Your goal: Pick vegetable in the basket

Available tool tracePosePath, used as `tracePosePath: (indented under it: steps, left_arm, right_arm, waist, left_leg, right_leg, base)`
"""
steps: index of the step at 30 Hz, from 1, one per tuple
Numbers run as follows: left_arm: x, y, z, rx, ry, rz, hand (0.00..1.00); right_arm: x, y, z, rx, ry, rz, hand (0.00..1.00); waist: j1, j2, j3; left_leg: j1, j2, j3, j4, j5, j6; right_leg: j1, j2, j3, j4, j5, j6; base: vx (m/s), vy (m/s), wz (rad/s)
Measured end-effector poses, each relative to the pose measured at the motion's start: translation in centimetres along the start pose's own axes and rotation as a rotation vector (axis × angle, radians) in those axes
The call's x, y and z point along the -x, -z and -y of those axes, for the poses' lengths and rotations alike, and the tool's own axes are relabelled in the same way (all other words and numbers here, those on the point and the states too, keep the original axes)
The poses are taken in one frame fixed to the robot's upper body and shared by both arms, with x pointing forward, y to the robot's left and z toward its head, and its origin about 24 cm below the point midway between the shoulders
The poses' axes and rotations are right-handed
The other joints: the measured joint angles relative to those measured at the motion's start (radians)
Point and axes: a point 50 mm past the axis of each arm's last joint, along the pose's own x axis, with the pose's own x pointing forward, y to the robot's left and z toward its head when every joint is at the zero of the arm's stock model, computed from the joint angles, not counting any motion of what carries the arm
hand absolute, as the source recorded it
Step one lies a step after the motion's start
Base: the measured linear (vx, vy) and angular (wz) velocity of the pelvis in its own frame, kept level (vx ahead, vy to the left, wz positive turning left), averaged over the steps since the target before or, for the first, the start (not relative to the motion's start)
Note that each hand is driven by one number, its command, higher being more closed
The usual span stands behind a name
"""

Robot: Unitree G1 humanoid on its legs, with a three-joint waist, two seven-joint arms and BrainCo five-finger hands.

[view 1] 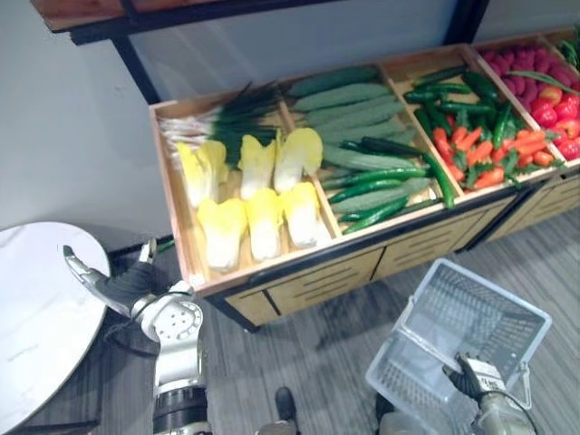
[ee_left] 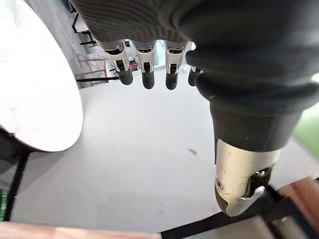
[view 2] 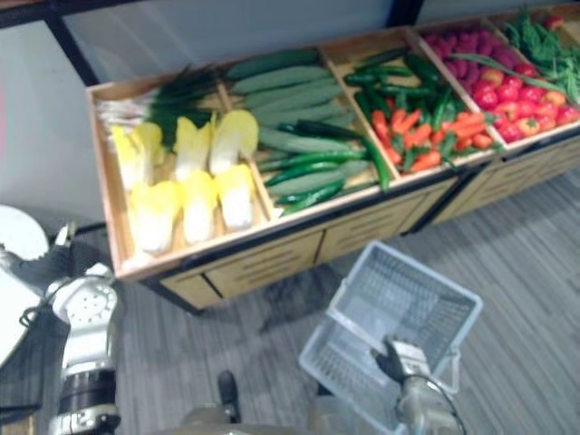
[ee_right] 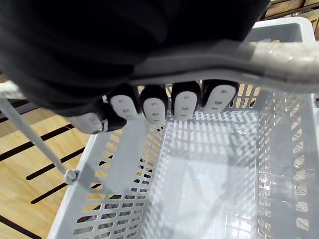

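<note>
A wooden produce stand (view 1: 308, 272) holds yellow-white cabbages (view 1: 263, 217), leeks (view 1: 227, 118), cucumbers (view 1: 358, 118), green peppers with carrots (view 1: 476, 145) and red tomatoes (view 1: 555, 109). An empty white plastic basket (view 1: 471, 317) hangs low in front of the stand. My right hand (view 1: 471, 376) is shut on the basket's handle (ee_right: 239, 55), with its fingers (ee_right: 154, 107) curled round it above the mesh inside. My left hand (view 1: 118, 285) is raised at the stand's left end, open, its fingers (ee_left: 144, 74) straight and holding nothing, short of the cabbages.
A round white table (view 1: 36, 308) stands close to my left arm. A dark-framed wooden shelf (view 1: 91, 14) runs above the stand against the pale wall. Grey striped floor (view 1: 326, 353) lies between me and the stand.
</note>
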Motion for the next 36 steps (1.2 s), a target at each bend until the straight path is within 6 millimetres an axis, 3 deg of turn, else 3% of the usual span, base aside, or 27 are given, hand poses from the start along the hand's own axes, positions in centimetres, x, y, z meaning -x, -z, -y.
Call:
tracePosePath:
  steps: [7, 11, 23, 36]
  left_arm:
    - [-3.0, -0.3, 2.8, -0.023, 0.034, -0.089, 0.0]
    - [-3.8, 0.0, 3.2, -0.018, 0.029, -0.145, 0.0]
    - [-5.0, -1.5, 4.0, -0.064, 0.026, -0.095, 0.0]
    - [-4.2, -0.9, 5.3, -0.203, 0.122, -0.052, 0.0]
  right_arm:
    - [-2.0, -2.2, 2.6, 0.021, 0.077, 0.122, 1.0]
    - [-2.5, -2.8, 3.2, 0.018, 0.097, 0.149, 1.0]
    - [-2.7, -3.1, 3.7, 0.011, 0.124, 0.181, 1.0]
    - [-3.0, -3.9, 3.7, 0.009, 0.132, 0.224, 1.0]
  waist:
    - [-0.026, -0.035, 0.055]
    - [-0.05, -0.039, 0.073]
    - [-0.047, -0.035, 0.106]
    - [-0.049, -0.032, 0.118]
  left_leg:
    - [-0.064, 0.007, 0.068, 0.0, 0.01, 0.005]
    - [-0.086, 0.008, 0.089, 0.0, 0.01, 0.005]
    - [-0.1, 0.013, 0.091, 0.0, 0.011, 0.003]
    - [-0.1, 0.013, 0.098, 0.0, 0.011, 0.003]
  right_leg:
    - [-0.087, 0.011, 0.067, -0.032, 0.053, -0.002]
    - [-0.12, 0.018, 0.088, -0.031, 0.057, -0.004]
    - [-0.143, 0.024, 0.099, -0.026, 0.059, -0.006]
    - [-0.148, 0.026, 0.11, -0.029, 0.065, -0.007]
  base:
    - [0.02, -0.003, -0.28]
    - [0.04, -0.015, -0.15]
    - [0.02, -0.008, -0.03]
    - [0.01, -0.003, -0.01]
